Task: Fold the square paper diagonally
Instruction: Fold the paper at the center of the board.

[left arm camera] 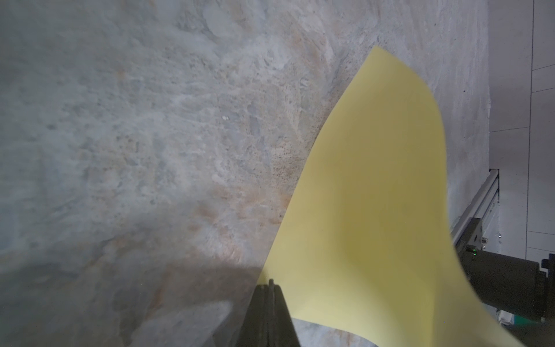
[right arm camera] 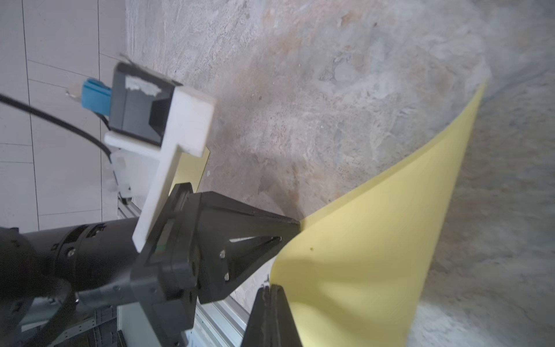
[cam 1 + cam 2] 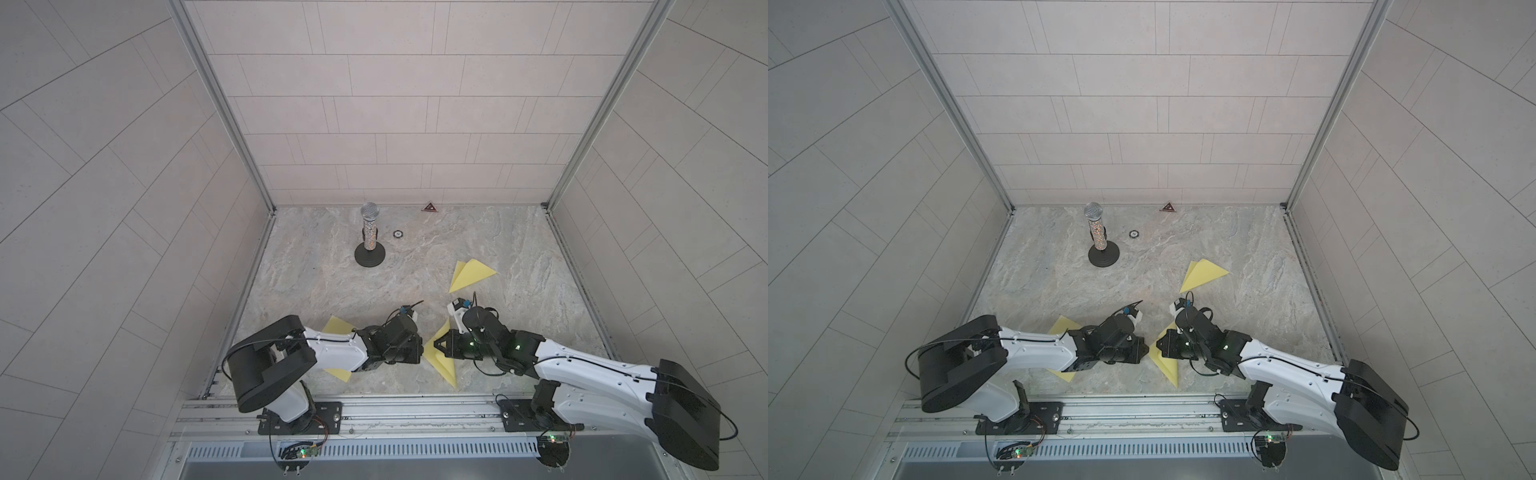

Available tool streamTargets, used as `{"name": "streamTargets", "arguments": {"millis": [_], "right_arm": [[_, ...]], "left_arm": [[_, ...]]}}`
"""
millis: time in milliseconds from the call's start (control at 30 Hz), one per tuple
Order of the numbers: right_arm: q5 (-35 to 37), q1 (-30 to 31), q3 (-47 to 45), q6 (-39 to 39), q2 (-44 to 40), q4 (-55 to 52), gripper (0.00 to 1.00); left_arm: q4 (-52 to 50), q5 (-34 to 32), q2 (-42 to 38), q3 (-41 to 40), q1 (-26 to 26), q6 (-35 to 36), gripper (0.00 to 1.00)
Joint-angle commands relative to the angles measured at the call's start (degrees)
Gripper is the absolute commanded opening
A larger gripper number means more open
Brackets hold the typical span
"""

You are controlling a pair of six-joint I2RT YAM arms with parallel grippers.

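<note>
The square paper (image 3: 444, 368) is sitting near the front middle of the table (image 3: 332, 282), partly lifted and curling. One tip is pointing toward my left arm, and its bulk is spreading under my right wrist. In both top views its visible long line is running from the far side toward the front rail, roughly across the line joining my two tools. My left gripper (image 1: 270, 296) is clamping one edge with its jaws pressed together. My right gripper (image 2: 271, 293) is pinching the same sheet just beside it, so the two tips are nearly meeting at that tip. I am judging that the fold depends on this closeness. Most of the paper lies on the right arm's side, so one pinch has to anchor while the other carries its tip across toward the opposite one. Farther out, a folded yellow triangle (image 3: 471, 274) is lying well apart. Another yellow sheet (image 3: 334, 326) is showing under my left arm, and a microphone (image 3: 369, 237) is standing near the back.
</note>
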Motion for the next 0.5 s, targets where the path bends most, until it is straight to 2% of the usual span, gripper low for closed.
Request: {"name": "streamTargets", "arguments": {"millis": [0,467], "right_arm": [[1.9,0.4,-1.4,1.5,2.5,7.6,0.00],[2.1,0.5,-4.6,0.7,12.6,17.6,0.00]], "left_arm": [[-4.6,-3.1,2.1,-2.4,-0.1,-0.2,0.00],[-3.6,-3.0,3.0,-2.8,-0.1,-0.6,0.00]]}}
